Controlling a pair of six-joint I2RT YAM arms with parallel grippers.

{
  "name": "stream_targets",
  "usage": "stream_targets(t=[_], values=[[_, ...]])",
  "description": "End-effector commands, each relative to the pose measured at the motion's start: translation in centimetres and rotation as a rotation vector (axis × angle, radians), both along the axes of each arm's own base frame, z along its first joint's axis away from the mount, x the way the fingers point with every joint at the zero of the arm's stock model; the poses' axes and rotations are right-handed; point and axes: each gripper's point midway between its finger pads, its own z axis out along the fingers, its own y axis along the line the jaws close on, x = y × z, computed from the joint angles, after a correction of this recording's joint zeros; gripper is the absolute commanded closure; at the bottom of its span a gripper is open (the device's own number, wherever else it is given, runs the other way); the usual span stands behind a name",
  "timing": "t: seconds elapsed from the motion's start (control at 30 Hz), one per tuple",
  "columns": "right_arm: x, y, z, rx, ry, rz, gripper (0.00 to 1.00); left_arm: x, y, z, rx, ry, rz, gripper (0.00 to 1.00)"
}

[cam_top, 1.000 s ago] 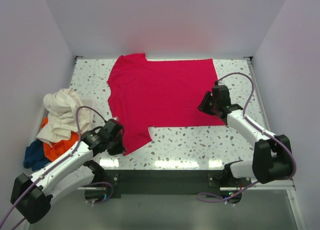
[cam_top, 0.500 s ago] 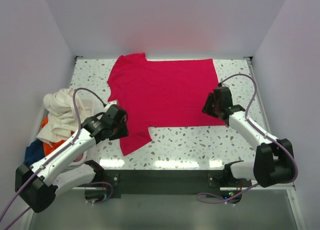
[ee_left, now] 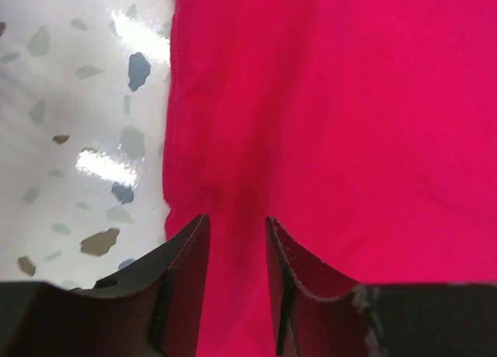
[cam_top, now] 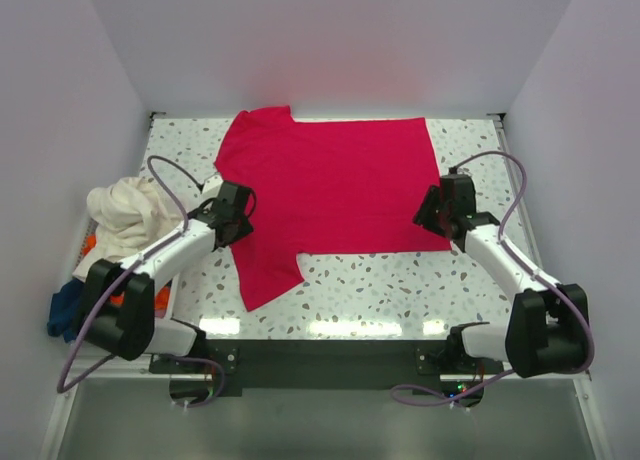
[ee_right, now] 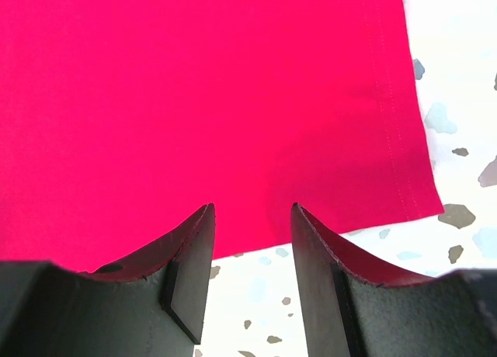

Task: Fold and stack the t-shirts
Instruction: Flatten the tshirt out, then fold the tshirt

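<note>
top view: the crimson t-shirt [cam_top: 330, 185] lies spread flat on the speckled table [cam_top: 400, 280], filling the middle and reaching toward 12 o'clock, with one sleeve trailing toward 7 o'clock. my left gripper [cam_top: 238, 218] sits at the shirt's 9 o'clock edge, my right gripper [cam_top: 430, 208] at its 4 o'clock corner. at the table's 9 o'clock side a heap holds the cream white t-shirt [cam_top: 125, 215] on top, the orange t-shirt [cam_top: 90, 244] under it and the dark blue t-shirt [cam_top: 62, 310] lowest, toward 7 o'clock.

left wrist view: my left gripper [ee_left: 237, 221] has its fingers [ee_left: 182, 279] spread. nothing is pinched, and flat crimson cloth shows through the gap. the shirt's edge runs from 12 to 6 o'clock, with bare table toward 9 o'clock.

right wrist view: my right gripper [ee_right: 252, 209] is spread as well and grips nothing. it hangs over the shirt's stitched hem, whose corner lies toward 4 o'clock.
</note>
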Motion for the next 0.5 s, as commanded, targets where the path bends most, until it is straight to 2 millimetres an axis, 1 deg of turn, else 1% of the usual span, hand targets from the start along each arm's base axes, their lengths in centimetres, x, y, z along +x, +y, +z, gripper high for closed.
stream_targets(t=[0.0,0.03,0.07,0.17,0.2,0.27,0.37,0.47], values=[[0.9,-0.1,0.3,0.024,-0.028,-0.012,0.53,4.5,-0.2,0.8,0.007,-0.097,0.039,0.62],[0.9,-0.3,0.2,0.024,-0.026,-0.018,0.53,4.8,0.0,0.6,0.013,-0.089,0.051,0.62],[0.9,-0.5,0.1,0.026,-0.023,-0.025,0.53,4.5,0.3,-0.5,0.033,-0.048,0.06,0.63],[0.9,-1.0,-0.3,0.037,-0.018,-0.049,0.53,3.6,1.7,-2.3,0.08,0.023,0.118,0.68],[1.0,-1.1,-0.5,0.042,-0.019,-0.052,0.53,3.5,2.2,-2.7,0.085,0.035,0.14,0.69],[1.0,-1.2,-0.9,0.058,-0.009,-0.064,0.53,3.0,2.8,-3.9,0.104,0.075,0.149,0.72],[1.0,-1.6,-1.5,0.066,0.006,-0.077,0.53,2.4,4.2,-5.0,0.136,0.129,0.18,0.74],[0.9,-2.0,-1.8,0.066,0.013,-0.093,0.53,1.7,5.7,-5.3,0.181,0.165,0.216,0.75]])
